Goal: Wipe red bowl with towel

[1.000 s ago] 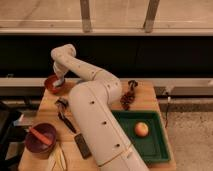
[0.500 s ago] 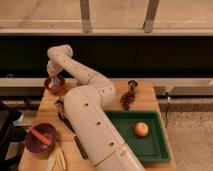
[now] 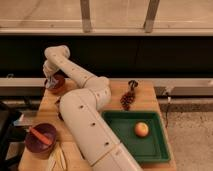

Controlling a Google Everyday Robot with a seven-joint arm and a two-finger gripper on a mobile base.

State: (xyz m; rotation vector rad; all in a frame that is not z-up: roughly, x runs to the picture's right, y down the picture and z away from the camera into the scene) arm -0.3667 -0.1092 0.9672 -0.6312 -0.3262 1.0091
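The red bowl [image 3: 58,86] stands at the far left back corner of the wooden table [image 3: 112,92]. My white arm reaches from the front of the view up and over to it. The gripper [image 3: 50,81] hangs at the bowl's left rim, right over or touching it. A small pale grey patch [image 3: 48,86] under the gripper may be the towel; I cannot tell whether it is held.
A dark purple bowl [image 3: 40,141] with an orange carrot-like piece [image 3: 39,135] sits front left, with a banana [image 3: 57,158] beside it. A green tray [image 3: 150,147] holds an orange fruit [image 3: 141,129]. Dark grapes [image 3: 128,99] lie at the back middle.
The gripper moved left across the red bowl to its left rim, at about the same height. The upper arm shifted slightly. The bowl stayed in place.
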